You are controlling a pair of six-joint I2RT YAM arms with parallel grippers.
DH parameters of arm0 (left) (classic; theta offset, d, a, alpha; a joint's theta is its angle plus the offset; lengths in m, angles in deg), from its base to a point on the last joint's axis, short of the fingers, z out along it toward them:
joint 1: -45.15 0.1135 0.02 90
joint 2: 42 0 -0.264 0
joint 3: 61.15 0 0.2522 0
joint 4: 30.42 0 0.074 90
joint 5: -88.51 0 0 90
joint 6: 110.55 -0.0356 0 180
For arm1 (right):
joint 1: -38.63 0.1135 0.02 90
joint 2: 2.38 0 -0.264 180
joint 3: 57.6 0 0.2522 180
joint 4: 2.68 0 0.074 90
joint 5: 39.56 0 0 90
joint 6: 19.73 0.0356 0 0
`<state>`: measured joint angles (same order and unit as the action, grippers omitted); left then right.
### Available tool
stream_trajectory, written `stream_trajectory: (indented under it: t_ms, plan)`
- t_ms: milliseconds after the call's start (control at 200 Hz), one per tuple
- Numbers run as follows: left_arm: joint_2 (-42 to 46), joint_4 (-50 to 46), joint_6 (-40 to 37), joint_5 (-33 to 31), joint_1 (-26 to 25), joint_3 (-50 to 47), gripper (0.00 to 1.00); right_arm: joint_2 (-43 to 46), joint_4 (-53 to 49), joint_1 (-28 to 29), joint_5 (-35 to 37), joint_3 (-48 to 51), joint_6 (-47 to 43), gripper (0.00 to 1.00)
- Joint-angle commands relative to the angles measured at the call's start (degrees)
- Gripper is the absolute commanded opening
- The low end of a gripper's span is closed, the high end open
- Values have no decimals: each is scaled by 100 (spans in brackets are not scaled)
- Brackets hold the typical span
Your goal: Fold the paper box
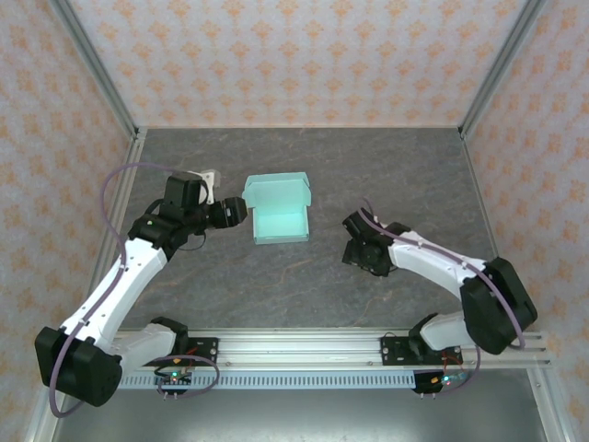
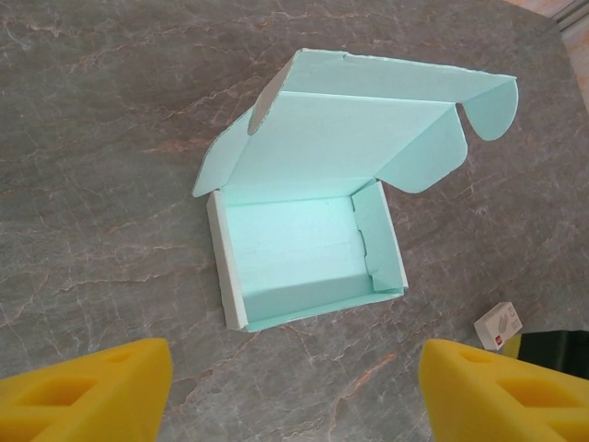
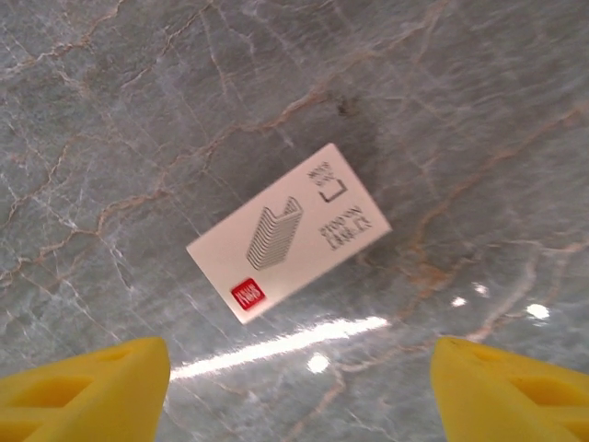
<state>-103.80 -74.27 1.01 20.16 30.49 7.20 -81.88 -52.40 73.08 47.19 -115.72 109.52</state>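
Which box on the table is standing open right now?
The mint-green paper box: lid raised, inside showing. The small white box with the red mark lies flat, closed.

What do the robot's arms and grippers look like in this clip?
The left arm and right arm share white links, black joints and a looping lilac cable. The left gripper and right gripper have chunky yellow fingers with hollow cut-outs.

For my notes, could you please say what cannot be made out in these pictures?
- Right wrist view: print on the small white card packet is too blurred to read.
- Left wrist view: the pale mint-green paper box's outer lid face is turned away.
- Wrist views: the left gripper and right gripper are cut by the bottom edge.
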Motion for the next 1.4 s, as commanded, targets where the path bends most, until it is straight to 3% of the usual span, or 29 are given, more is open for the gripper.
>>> stream_trajectory:
  t_ms: [0,606,1036,1166,1396]
  plan:
    - [53,145,-46,-129,-38,-17,72,-411,501,6,-167,-69,270,74]
    - [207,-98,-183,-317,-40,-35,72,-1461,703,5,791,-758,94,62]
    - [239,-149,-230,-398,-33,-35,72,-1433,368,11,755,-909,-323,32]
    - [269,-214,-247,-522,-37,-49,72,-1224,283,140,838,-1206,-874,30]
    - [417,-275,71,-642,47,-215,72,-1212,285,846,345,-2141,-2872,31]
